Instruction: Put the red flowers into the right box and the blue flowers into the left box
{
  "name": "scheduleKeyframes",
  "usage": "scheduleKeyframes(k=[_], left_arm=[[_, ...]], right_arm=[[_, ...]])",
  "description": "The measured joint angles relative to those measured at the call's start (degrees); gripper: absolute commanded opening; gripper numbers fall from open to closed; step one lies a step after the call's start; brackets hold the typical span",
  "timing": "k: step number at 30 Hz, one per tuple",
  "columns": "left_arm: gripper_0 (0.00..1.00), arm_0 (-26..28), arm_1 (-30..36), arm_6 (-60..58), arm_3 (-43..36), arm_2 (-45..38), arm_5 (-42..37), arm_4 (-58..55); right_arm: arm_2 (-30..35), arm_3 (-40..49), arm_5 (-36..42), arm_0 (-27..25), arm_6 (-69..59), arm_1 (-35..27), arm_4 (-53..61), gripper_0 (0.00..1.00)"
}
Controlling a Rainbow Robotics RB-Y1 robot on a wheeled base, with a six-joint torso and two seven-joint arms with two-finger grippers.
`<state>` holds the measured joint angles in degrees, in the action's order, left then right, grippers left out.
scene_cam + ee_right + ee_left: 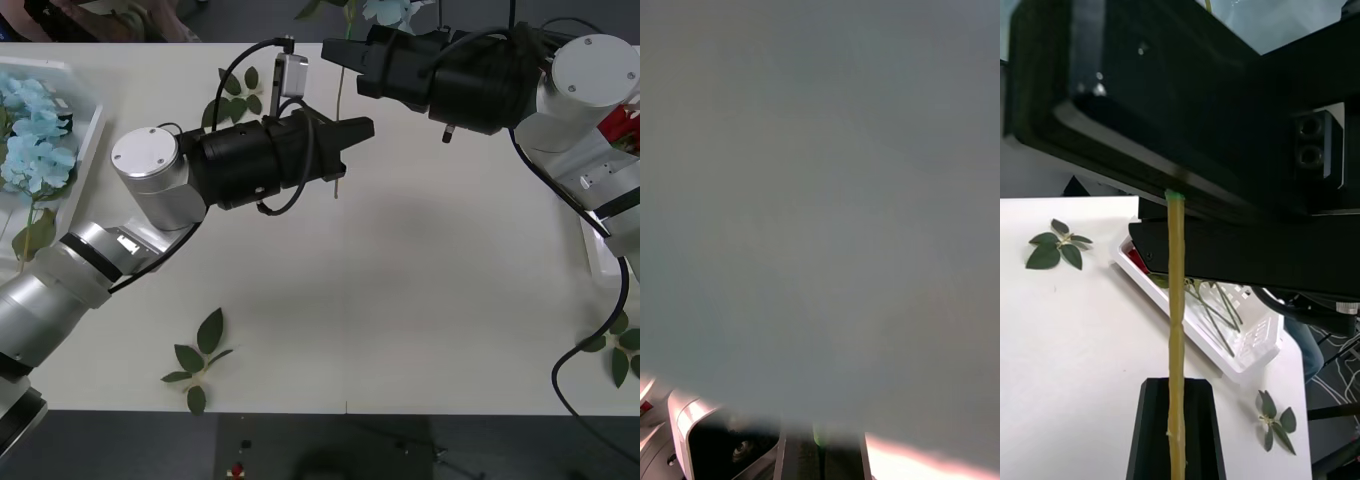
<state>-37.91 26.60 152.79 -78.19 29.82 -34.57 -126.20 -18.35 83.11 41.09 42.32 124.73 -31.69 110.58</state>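
Front view: the pale blue artificial flower hung at twelve o'clock, its thin green stem clenched by the right gripper and the left gripper (a handover, I judged). Right wrist view: the right gripper pinched the stem. Left wrist view: so did the left gripper. Next, the right should release and the left carry the flower to the white plastic box at nine o'clock.

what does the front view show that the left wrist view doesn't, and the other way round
Front view alone: the left white box of pale blue flowers, and the pale blue bloom above the right gripper.

Left wrist view alone: thin green stems inside the right white slatted box.

Both: the thin yellow-green stem held between the right gripper and the left gripper, both shut on it, over the white table.
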Motion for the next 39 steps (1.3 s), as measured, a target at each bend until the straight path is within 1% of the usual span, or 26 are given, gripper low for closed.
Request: scheduleKeyframes(k=[1, 2, 3, 4, 5, 6, 8, 11, 12, 15, 20, 24, 26, 28, 31, 34, 37, 39], left_arm=[[0.0, 0.0, 0.0, 0.0, 0.0, 0.0, 0.0, 0.0], [0.0, 0.0, 0.1, 0.0, 0.0, 0.0, 0.0, 0.0], [0.0, 0.0, 0.3, 0.0, 0.0, 0.0, 0.0, 0.0], [0.0, 0.0, 0.6, 0.0, 0.0, 0.0, 0.0, 0.0], [0.0, 0.0, 1.1, 0.0, 0.0, 0.0, 0.0, 0.0], [0.0, 0.0, 1.8, 0.0, -0.1, 0.0, 0.0, 0.0], [0.0, 0.0, 4.1, 0.0, -0.5, 0.0, -0.2, 0.0], [0.0, 0.0, 10.2, 0.0, -2.6, 0.9, -1.0, -0.4], [0.0, 0.0, 12.8, 0.0, -3.4, 1.6, -1.3, -1.3], [0.0, 0.0, 21.9, -0.4, -6.1, 4.0, -4.5, -6.9], [0.0, 0.0, 37.4, -1.4, -7.7, 5.8, -11.4, -12.2], [0.0, 0.0, 49.2, -1.4, -6.5, 6.5, -15.4, -12.8], [0.0, 0.1, 54.9, -1.4, -4.5, 6.9, -17.1, -10.2], [0.0, 0.6, 59.5, -1.4, -2.5, 7.0, -18.3, -5.4], [0.0, 2.6, 65.0, -1.4, 1.0, 7.0, -19.0, 2.9], [0.0, 4.5, 67.9, -1.4, 5.3, 6.9, -19.0, 8.6], [0.0, 4.8, 68.6, -1.3, 10.0, 6.9, -18.4, 16.8], [0.0, 4.8, 68.6, -0.5, 12.1, 6.9, -14.6, 22.9]], right_arm=[[0.0, 0.0, 0.0, 0.0, 0.0, 0.0, 0.0, 0.0], [0.0, 0.0, 0.0, 0.0, 0.0, 0.0, 0.0, 0.11], [0.0, 0.0, 0.1, 0.0, 0.0, 0.0, 0.0, 0.32], [0.0, 0.0, 0.1, 0.0, 0.0, 0.0, 0.0, 0.5], [0.0, 0.0, 0.1, 0.0, 0.0, 0.0, 0.0, 0.54], [0.0, 0.0, 0.1, 0.0, 0.0, 0.0, 0.0, 0.63], [0.0, 0.0, 0.1, 0.0, 0.0, 0.0, -0.1, 0.69], [0.0, 0.0, 0.0, 0.0, 0.0, 0.0, -1.9, 0.73], [0.0, 0.0, 0.0, 0.0, 0.0, 0.0, -2.3, 0.76], [0.0, 0.0, 0.0, 0.0, 0.1, 0.0, -2.4, 0.79], [0.1, 0.0, 0.4, 0.0, 1.3, -0.1, -2.4, 0.8], [0.2, 0.0, 5.6, 0.0, 1.6, -2.1, -2.4, 0.81], [0.2, 0.2, 9.0, 0.0, 1.8, -4.8, -2.2, 0.81], [0.2, 0.4, 12.1, 0.0, 3.8, -8.0, -1.5, 0.81], [0.1, 0.4, 17.4, -0.1, 12.0, -12.9, 0.4, 0.81], [0.1, 0.5, 19.1, -1.1, 19.8, -16.1, 3.2, 0.81], [-0.6, 1.1, 20.5, -2.9, 23.2, -17.5, 6.7, 0.81], [-3.0, 1.6, 20.4, -3.5, 25.9, -18.2, 9.5, 0.81]])
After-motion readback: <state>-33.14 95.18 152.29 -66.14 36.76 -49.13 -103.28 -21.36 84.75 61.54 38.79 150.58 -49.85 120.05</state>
